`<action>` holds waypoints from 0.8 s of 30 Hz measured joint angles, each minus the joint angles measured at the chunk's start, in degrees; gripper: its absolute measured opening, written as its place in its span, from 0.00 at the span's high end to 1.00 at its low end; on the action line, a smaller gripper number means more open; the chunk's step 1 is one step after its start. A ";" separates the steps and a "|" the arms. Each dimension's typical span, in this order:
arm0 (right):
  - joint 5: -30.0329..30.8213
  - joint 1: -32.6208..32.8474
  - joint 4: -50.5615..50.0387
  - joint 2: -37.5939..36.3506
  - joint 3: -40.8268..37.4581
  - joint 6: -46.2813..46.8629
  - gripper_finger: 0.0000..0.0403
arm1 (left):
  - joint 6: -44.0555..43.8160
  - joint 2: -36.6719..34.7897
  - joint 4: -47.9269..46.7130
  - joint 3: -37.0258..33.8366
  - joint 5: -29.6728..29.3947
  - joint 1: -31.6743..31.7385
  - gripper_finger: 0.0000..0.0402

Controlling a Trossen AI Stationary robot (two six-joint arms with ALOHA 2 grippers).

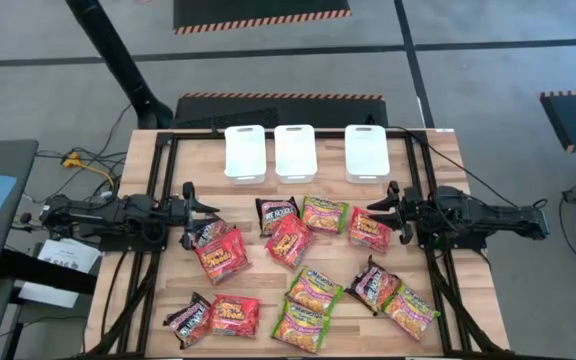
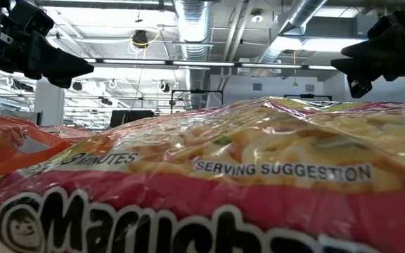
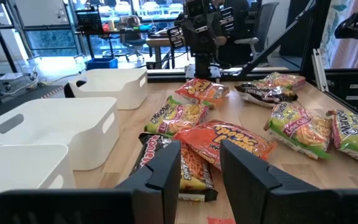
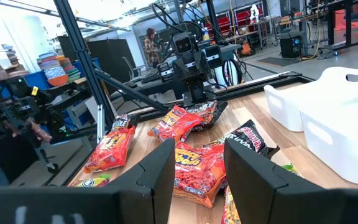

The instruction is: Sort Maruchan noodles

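Wooden counter is carrying 3 white trays in a row along its far edge, with red, green-yellow and dark noodle packets lying scattered across its middle and near side. Left gripper is hovering at the left edge above a dark packet and a red packet, fingers spread and holding nothing. Right gripper is hanging at the right edge just beside another red packet, fingers likewise spread and empty.

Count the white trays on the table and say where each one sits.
3, in a row along the table's far edge, beyond the noodle packets: left tray, middle tray, right tray. All look empty; none seems hidden.
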 joint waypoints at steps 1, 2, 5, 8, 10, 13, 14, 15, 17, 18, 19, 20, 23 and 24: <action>0.00 -0.02 0.00 0.00 0.00 0.00 0.59 | 0.00 0.00 0.00 0.01 -0.03 0.00 0.75; 0.00 0.00 0.01 -0.02 0.00 0.00 0.59 | 0.01 -0.01 0.00 0.00 -0.06 0.00 0.75; 0.00 0.00 0.01 -0.01 0.02 0.01 0.59 | -0.04 -0.02 0.03 0.00 -0.08 0.00 0.75; 0.00 0.00 0.02 -0.02 0.00 0.00 0.59 | -2.83 -0.01 0.06 0.01 -0.13 0.00 0.75; 0.00 -0.02 0.02 -0.02 0.00 0.00 0.59 | -6.46 0.00 0.07 0.00 -0.20 0.00 0.75; 0.00 -0.01 0.02 -0.02 0.01 0.00 0.59 | -11.97 0.00 0.05 0.01 -0.26 0.00 0.75; 0.00 -0.02 0.02 -0.02 0.02 0.02 0.59 | -13.45 -0.01 0.06 0.00 -0.26 0.00 0.75; 0.00 -0.02 0.02 -0.02 0.00 0.00 0.59 | -15.00 -0.02 0.07 0.01 -0.26 0.00 0.75; 0.00 0.00 0.02 -0.02 0.02 0.00 0.59 | -18.16 -0.02 0.06 0.00 -0.26 0.00 0.75; 0.00 0.00 0.02 -0.02 0.00 0.02 0.59 | -19.95 0.00 0.06 0.01 -0.26 0.00 0.75; 0.00 -0.02 0.02 -0.02 0.00 0.02 0.59 | -21.86 -0.01 0.07 0.01 -0.26 0.00 0.75; 0.00 0.00 0.03 -0.02 0.01 0.02 0.59 | -23.57 -0.01 0.05 0.00 -0.26 0.00 0.75; 0.00 0.00 0.28 0.00 0.00 0.02 0.59 | -26.48 -0.01 0.07 0.00 -0.26 0.00 0.75; 0.00 -0.02 0.55 0.00 0.01 0.02 0.59 | -26.47 0.00 0.07 0.00 -0.26 0.00 0.75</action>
